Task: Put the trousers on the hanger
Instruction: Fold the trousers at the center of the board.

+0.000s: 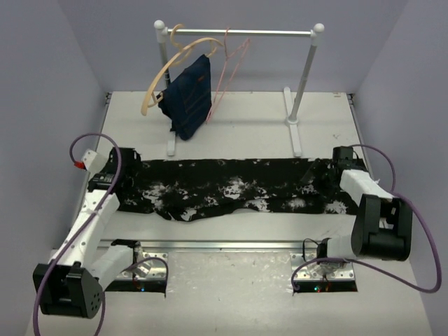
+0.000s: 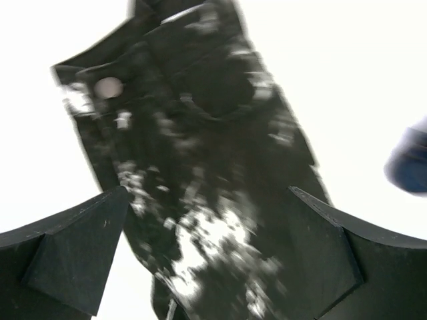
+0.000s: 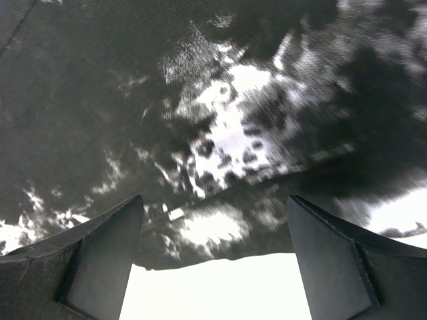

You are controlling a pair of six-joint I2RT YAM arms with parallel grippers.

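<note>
The black white-speckled trousers (image 1: 231, 189) lie stretched flat across the table, left to right. My left gripper (image 1: 128, 170) hovers over their left end and is open. In the left wrist view the waistband with its silver button (image 2: 108, 87) lies below the spread fingers (image 2: 73, 247) of this gripper (image 2: 208, 200), nothing pinched. My right gripper (image 1: 324, 173) is over the right end, also open. In the right wrist view the trousers (image 3: 220, 120) fill the frame and a cloth edge runs between the tips of the right gripper (image 3: 213, 210). The pink wire hanger (image 1: 229, 70) hangs on the rack's bar.
A white garment rack (image 1: 301, 84) stands at the back of the table. A tan wooden hanger (image 1: 162, 73) on its bar carries a navy garment (image 1: 189, 98), left of the pink one. The rack's feet (image 1: 297, 136) reach toward the trousers. Purple walls close in both sides.
</note>
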